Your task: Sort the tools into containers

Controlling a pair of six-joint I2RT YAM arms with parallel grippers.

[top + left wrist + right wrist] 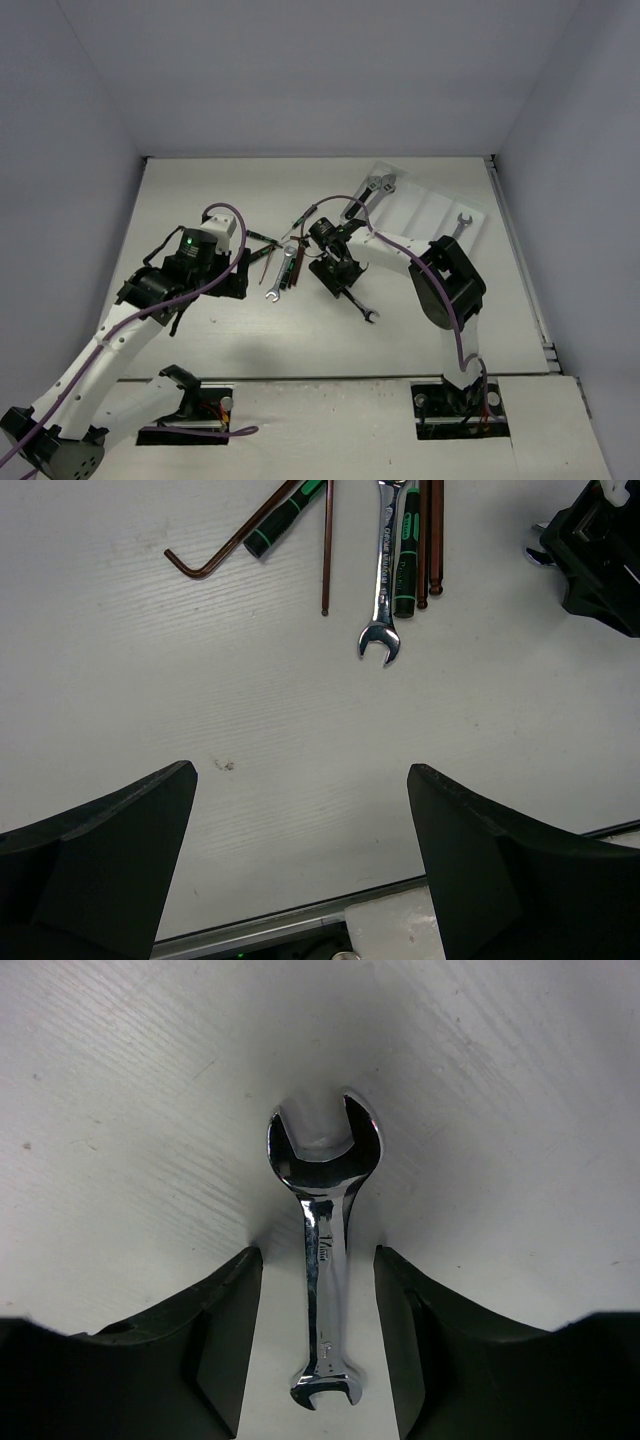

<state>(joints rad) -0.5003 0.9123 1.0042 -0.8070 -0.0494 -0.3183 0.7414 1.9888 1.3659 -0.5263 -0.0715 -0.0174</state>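
A silver open-end wrench (325, 1260) lies flat on the table, its shaft between the fingers of my right gripper (318, 1253). The jaws stand open with a gap on each side and do not touch it. From above, this wrench (363, 309) pokes out below the right gripper (340, 276). My left gripper (300, 772) hangs wide open over bare table with nothing between its fingers. Ahead of it lie another silver wrench (384, 580), green-and-black screwdrivers (285, 515) and reddish-brown hex keys (215, 558). The translucent tray (432, 208) holds an adjustable wrench (378, 187) and an open-end wrench (461, 226).
The loose tools (284, 262) lie in a cluster between the two grippers. The tray stands at the back right, near the side wall. The near table edge with a metal rail (270, 920) runs just behind the left gripper.
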